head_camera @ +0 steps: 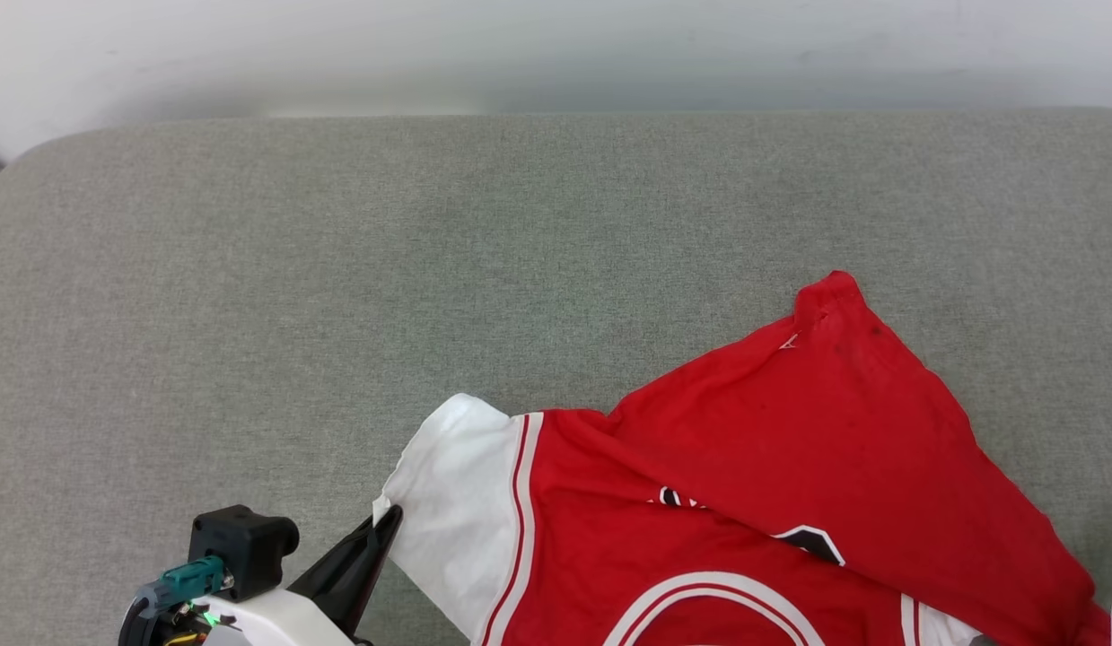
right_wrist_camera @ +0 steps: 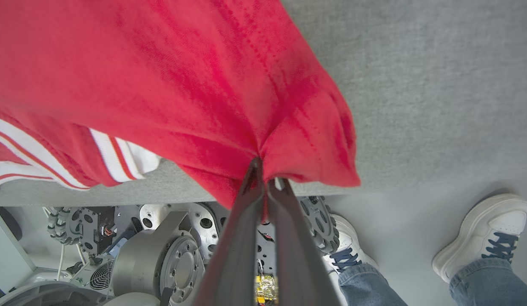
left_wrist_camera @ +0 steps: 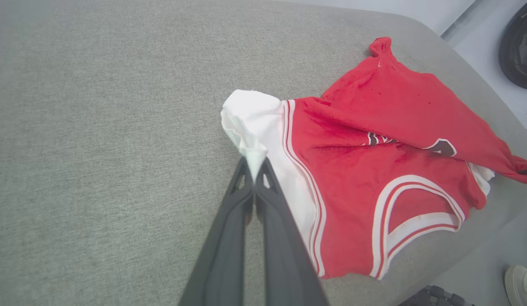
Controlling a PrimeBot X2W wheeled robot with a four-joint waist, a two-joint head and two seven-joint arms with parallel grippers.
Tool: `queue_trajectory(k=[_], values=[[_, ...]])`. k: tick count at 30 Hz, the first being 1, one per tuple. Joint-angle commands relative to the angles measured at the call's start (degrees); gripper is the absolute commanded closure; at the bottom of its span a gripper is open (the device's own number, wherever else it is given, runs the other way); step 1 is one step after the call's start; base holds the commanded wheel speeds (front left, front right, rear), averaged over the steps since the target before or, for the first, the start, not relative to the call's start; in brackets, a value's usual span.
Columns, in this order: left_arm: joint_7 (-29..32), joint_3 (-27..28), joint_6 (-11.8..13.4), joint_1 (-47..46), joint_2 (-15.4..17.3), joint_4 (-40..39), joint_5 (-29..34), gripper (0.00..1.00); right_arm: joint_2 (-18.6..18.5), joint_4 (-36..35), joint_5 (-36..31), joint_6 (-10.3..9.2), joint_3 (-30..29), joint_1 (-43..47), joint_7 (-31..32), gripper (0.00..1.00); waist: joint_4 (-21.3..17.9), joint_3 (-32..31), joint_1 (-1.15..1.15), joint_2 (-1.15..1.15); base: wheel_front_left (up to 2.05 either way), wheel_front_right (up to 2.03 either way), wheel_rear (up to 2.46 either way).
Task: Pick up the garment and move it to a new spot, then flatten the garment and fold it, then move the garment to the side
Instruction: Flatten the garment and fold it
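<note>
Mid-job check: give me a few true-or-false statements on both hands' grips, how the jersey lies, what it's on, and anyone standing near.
1. The left hand is shut on the edge of the white sleeve of the jersey. True.
2. The right hand hangs open beside the jersey. False: it is shut on a bunch of the red fabric.
3. The jersey lies flat and fully spread. False: a red part is folded over the lettering on the front.
4. White shoes of a person stand on the floor near the robot's base. True.
5. The jersey rests on a wooden table. False: it rests on a grey fabric surface.
</note>
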Motion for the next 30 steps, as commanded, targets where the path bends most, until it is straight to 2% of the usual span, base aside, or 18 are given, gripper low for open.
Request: queue_trajectory(k=[1,2,3,8,13,17,22,30], values=[[0.0,-0.2,0.0,-0.5,0.0,-0.4,0.6,1.0,-0.9,0.0,0.6,-0.02,0.5,0.3,-0.4,1.0,0.1,0.2,0.0,0.0,0.0,0.0,0.0],[0.1,-0.2,0.1,-0.5,0.1,-0.5,0.6,1.0,-1.6,-0.3,0.7,-0.02,1.0,0.2,-0.6,0.73,0.2,0.3,0.0,0.0,0.0,0.0,0.0],[0.1,-0.2,0.2,-0.6,0.1,-0.6,0.6,1.0,-2.3,-0.5,1.0,-0.02,1.4,0.2,-1.0,0.01,0.3,0.4,0.0,0.0,0.0,0.0,0.0],[0.1,-0.1,0.5,-1.0,0.4,-1.4,1.2,1.0,-4.9,-3.2,3.4,-0.02,2.4,-3.2,-1.6,0.0,1.1,1.5,0.0,0.0,0.0,0.0,0.0],[0.3,-0.3,0.5,-2.2,0.7,-3.0,2.2,1.0,-5.3,-8.0,6.3,-0.02,3.7,-9.8,-0.4,0.0,2.6,3.6,0.0,0.0,0.0,0.0,0.0],[0.5,-0.6,0.2,-3.3,0.5,-3.7,2.8,1.0,-5.4,-9.6,5.5,-0.02,6.8,-16.4,1.1,0.0,4.6,6.3,0.0,0.0,0.0,0.0,0.0],[0.3,-1.3,-0.7,-5.3,-0.3,-3.7,3.5,1.0,-6.6,-6.6,1.8,-0.02,11.4,-23.7,2.3,0.0,7.6,10.1,0.0,0.0,0.0,0.0,0.0],[-0.3,-2.7,-2.6,-8.9,-2.2,-3.0,4.6,1.0,-9.4,1.1,-3.4,-0.02,14.4,-33.5,0.9,0.0,12.6,15.8,0.0,0.0,0.0,0.0,0.0]])
